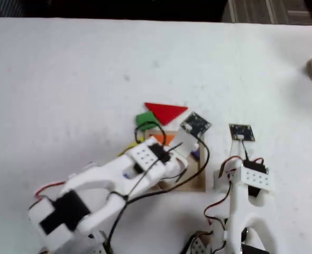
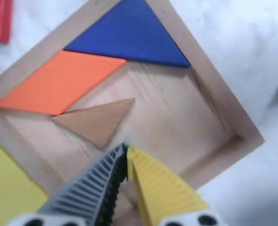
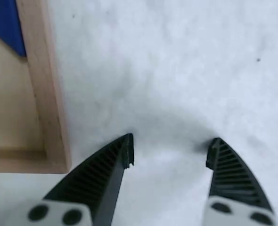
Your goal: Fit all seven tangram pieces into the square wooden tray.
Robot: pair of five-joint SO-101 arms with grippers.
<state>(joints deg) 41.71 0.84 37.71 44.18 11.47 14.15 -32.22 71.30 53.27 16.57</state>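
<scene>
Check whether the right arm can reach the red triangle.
Probably yes: the right gripper is open over bare table, the red triangle lies uncovered past the tray, though the left arm crowds the way.

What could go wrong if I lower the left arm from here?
The shut left gripper hangs over the tan triangle in the tray; lowering it may shove that piece askew. The red triangle and green piece lie beyond the tray, so reaching over could knock the orange piece.

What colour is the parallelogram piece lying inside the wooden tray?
The parallelogram is orange; the left wrist view shows it best.
</scene>
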